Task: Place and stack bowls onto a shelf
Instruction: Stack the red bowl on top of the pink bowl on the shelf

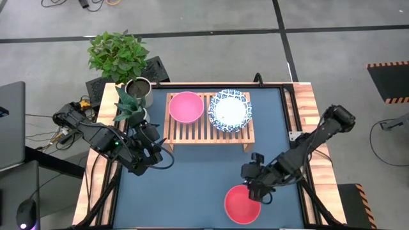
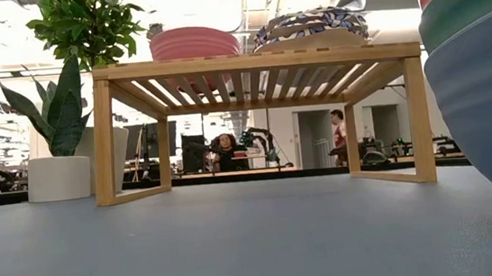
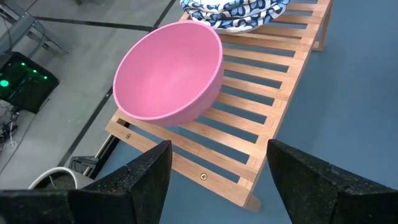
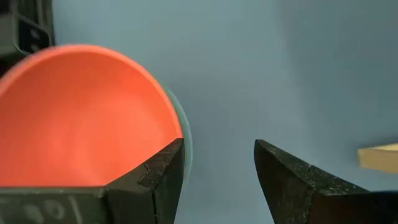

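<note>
Left jaws (image 1: 155,155): mine, standing wide and empty, just off the front left corner of the shelf (image 1: 208,132).
Right jaws (image 4: 217,165): mine, wide and empty, just beside the rim of the red bowl (image 1: 242,204).
Red bowl: near the front edge of the surface, topmost of a nested stack over green and blue.
Shelf load: pink bowl (image 1: 186,107) at its left end, patterned bowls (image 1: 231,110) at its right.
Advice: straddle the red rim alone, one finger inside, then close firmly, or the green bowl may lift too.
</note>
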